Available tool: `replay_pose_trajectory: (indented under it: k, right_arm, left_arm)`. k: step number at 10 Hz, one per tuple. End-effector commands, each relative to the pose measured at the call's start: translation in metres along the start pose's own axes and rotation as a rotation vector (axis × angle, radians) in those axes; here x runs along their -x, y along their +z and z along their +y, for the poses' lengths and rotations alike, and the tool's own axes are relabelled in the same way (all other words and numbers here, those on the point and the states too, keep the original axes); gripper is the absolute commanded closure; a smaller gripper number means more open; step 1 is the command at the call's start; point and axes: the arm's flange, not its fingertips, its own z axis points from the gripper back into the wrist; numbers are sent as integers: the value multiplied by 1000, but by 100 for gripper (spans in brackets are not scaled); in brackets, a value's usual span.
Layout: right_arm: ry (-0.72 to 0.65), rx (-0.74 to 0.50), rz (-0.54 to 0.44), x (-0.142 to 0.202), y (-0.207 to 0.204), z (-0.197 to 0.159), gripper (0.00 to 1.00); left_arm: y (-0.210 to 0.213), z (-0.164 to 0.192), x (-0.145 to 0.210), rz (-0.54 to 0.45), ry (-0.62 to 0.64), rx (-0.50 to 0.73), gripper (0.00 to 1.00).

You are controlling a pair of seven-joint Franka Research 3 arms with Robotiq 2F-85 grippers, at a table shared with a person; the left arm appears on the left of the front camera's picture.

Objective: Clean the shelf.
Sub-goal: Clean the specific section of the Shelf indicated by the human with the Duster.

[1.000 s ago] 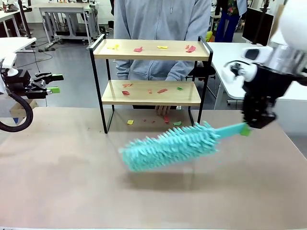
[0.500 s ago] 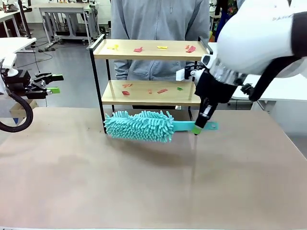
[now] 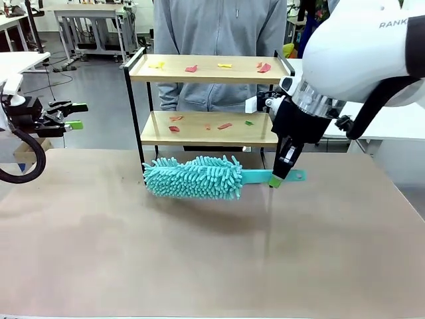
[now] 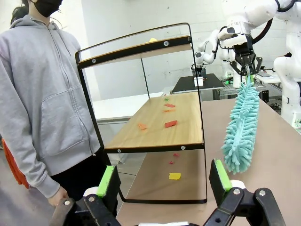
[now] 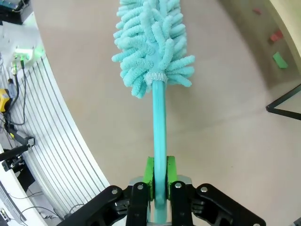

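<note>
My right gripper [image 3: 275,178] is clamped on the teal handle [image 5: 159,117] of the fluffy duster [image 3: 192,177]. Its green pads [image 5: 148,170] press on either side of the handle. The mop head stretches straight out beyond the fingertips, low over the table [image 3: 199,266]. The shelf [image 3: 202,137] stands just behind the duster. Its lower board sits a little above the fingers, and the mop head lies across the front of its legs. Coloured paper scraps [image 3: 191,68] lie on both boards, and a few more lie on the table under the rack. My left gripper [image 3: 72,115] hangs well off to the side, fingers wide apart with nothing between them. From its wrist camera I see the shelf end-on ahead of those fingers, the duster beyond the right-hand finger, and a person [image 4: 42,94] in a grey hoodie beyond the left-hand one.
</note>
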Motion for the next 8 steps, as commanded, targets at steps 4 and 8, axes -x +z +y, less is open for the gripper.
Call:
replay_pose_trajectory:
  k: [4,8]
  right_arm:
    - [-413,40,-59,-66,-45,32,87]
    - [-533,127,-169,-105,-70,54,87]
  left_arm:
    - [1,-1,-3,-2,-4,-2,0]
    - [1,-1,-3,-2,-4,-2,0]
